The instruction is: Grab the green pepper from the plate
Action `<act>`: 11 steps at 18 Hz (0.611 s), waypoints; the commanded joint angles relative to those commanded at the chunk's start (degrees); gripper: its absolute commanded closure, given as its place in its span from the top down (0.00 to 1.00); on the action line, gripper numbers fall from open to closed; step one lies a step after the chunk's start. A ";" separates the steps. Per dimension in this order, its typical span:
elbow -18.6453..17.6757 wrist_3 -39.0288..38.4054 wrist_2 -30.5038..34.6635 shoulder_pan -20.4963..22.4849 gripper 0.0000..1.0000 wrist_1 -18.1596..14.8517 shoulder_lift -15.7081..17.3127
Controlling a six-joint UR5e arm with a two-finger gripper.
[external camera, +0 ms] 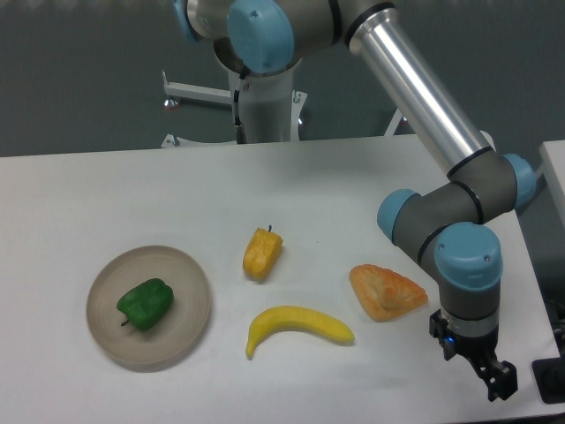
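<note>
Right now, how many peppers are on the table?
2. The green pepper lies on the plate at the left. The yellow-orange pepper lies on the bare table, right of the plate, just above the banana. Nothing seems to be hiding another one.

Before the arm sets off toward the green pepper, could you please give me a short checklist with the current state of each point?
1. Green pepper lies on the plate: ok.
2. Pepper's top uncovered for a grasp: ok.
3. Hand above the pepper: not ok, it hangs at the table's far right.
4. Hand open: cannot tell.
5. Banana, yellow-orange pepper and pastry lie between hand and plate; height clearance: cannot tell.
</note>
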 joint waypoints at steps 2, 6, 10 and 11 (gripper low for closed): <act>-0.09 0.00 0.09 0.00 1.00 -0.09 0.09; -0.44 -0.26 0.18 -0.70 1.00 -0.26 0.61; -1.05 -0.44 0.18 -1.58 1.00 -0.61 1.40; -1.23 -0.44 0.18 -1.76 1.00 -1.83 1.84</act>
